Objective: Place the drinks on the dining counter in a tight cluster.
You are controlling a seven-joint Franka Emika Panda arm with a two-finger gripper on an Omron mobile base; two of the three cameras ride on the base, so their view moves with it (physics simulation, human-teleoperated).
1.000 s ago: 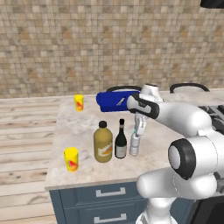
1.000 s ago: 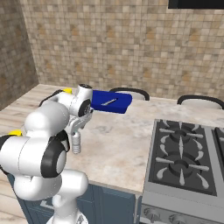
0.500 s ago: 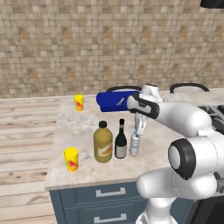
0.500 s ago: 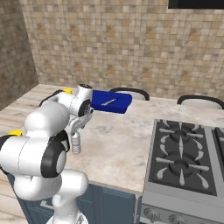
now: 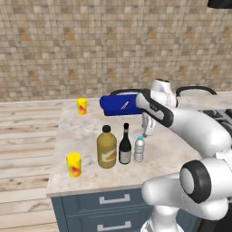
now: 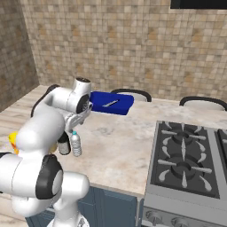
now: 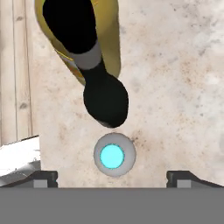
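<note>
Three drinks stand close together on the dining counter (image 5: 84, 136): a squat amber bottle (image 5: 106, 147), a slim dark wine bottle (image 5: 125, 145) and a small clear blue-capped bottle (image 5: 139, 148). My gripper (image 5: 147, 129) hangs open just above the clear bottle and holds nothing. In the hand view I look straight down on the blue cap (image 7: 112, 156), which sits between my spread fingertips (image 7: 41, 178), with the wine bottle (image 7: 105, 98) and the amber bottle (image 7: 111, 48) beyond. From the right, the clear bottle (image 6: 76, 143) stands beside the wine bottle (image 6: 64, 145), which my arm partly hides.
Two small yellow cups stand on the counter, one at the back left (image 5: 81, 106) and one near the front edge (image 5: 73, 164). A blue box (image 5: 120, 104) lies behind the bottles. A stove (image 6: 190, 159) takes up the counter's right side, with chair backs (image 6: 131, 93) beyond.
The jaws have spread a little wider over the clear bottle. The arm has lifted, and the bottles have hardly moved.
</note>
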